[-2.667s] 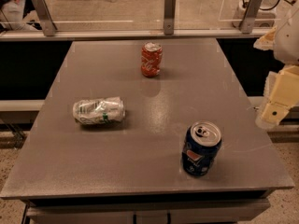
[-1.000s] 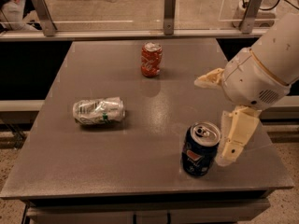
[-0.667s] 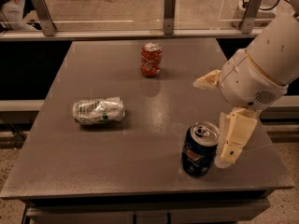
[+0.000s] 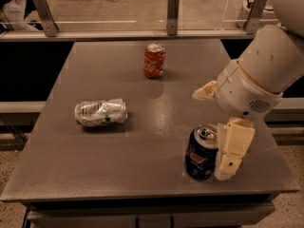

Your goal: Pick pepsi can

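**While the can waits on the desk, the grasp is only half made**

Though the tool (image 4: pixel 211 133) is down at the pepsi can (image 4: pixel 202 153), we judge the pick not yet done. The can stands upright near the front right edge of the desk (image 4: pixel 118 160), its base on the surface.

The tool is spread wide and has hold of nothing. One finger (image 4: pixel 232 148) hangs right against the can's right side; we cannot tell whether it touches. The other finger (image 4: pixel 205 91) juts out farther back, apart from the can. The approach looks finished to us; closing on the can and lifting it are left.

Farther in, on the left, the crushed silver-and-green can (image 4: pixel 100 112) lies on its side, well apart from the tool. Beyond it, near the far edge, the red can (image 4: pixel 154 60) stands upright, untouched.
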Controlling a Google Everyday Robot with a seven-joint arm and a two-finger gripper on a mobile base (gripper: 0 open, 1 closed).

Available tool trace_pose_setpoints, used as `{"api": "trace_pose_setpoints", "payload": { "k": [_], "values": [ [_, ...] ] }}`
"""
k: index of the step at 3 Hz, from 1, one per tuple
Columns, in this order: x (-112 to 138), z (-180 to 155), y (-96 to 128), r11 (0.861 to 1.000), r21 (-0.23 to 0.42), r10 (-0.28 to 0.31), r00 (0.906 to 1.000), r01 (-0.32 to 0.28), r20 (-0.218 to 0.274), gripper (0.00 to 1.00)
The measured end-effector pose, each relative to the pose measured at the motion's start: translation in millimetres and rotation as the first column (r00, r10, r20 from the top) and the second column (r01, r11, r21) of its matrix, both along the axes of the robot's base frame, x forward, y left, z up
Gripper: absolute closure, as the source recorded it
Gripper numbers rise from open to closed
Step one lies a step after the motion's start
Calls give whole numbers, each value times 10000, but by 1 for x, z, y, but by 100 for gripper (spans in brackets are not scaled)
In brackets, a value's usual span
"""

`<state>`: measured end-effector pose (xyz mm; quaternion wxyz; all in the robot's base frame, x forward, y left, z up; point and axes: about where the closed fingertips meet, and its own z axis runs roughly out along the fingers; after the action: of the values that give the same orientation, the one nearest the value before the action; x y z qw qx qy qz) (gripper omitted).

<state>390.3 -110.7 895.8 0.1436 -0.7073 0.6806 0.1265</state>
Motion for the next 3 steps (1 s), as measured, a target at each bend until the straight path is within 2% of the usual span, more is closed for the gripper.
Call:
{"api": "trace_pose_setpoints", "payload": {
  "k": [1, 2, 3],
  "values": [
    [0, 2, 1, 10000, -6, -13, 10000, 13, 78, 17],
    [-1, 4, 1, 10000, -10, -22, 9999, 22, 146, 40],
    [-2, 9, 1, 9996, 285, 67, 9998, -73, 213, 64]
  ]
}}
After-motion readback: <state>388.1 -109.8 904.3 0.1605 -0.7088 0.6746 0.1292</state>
